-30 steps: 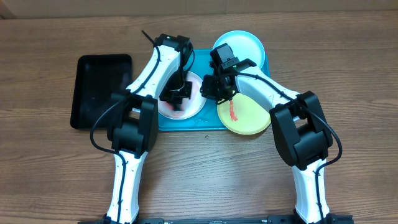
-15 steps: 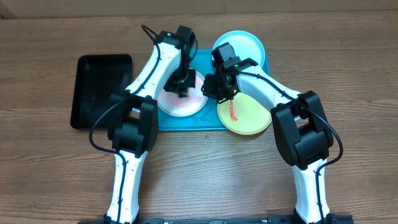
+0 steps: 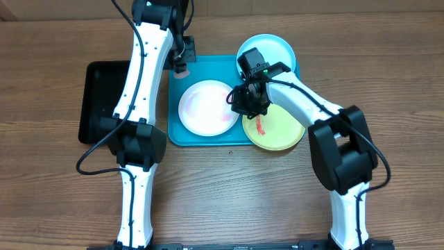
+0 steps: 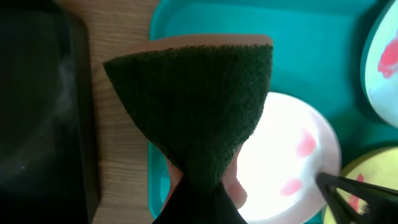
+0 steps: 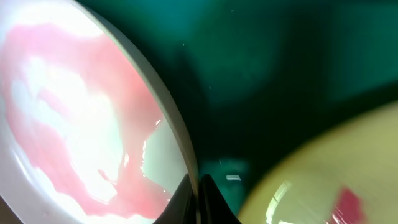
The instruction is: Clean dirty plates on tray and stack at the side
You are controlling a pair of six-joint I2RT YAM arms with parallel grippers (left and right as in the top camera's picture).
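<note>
Nearest the base: yellow-green plate (image 3: 277, 132), red streak on it, lying over the tray's (image 3: 215, 69) near right corner, not yet wiped. Next: white plate (image 3: 205, 108) flat in mid-tray, pink smears toward its right side. Right gripper (image 3: 248, 101) sits low at that plate's right rim, tips pressed together with the thin rim between them. Further back: left gripper (image 3: 182, 58) is high over the tray's far left corner, clamped tight on a sponge (image 4: 193, 106), green scouring face fanned out, clear of every plate. Far right: light-blue plate (image 3: 269, 50). Black tray (image 3: 104, 97) alongside, left. Judgement: white plate is the one in hand. Bring the sponge down flat on the smears, use short strokes toward the right gripper so the plate braces against it, and press lightly to avoid sliding.
</note>
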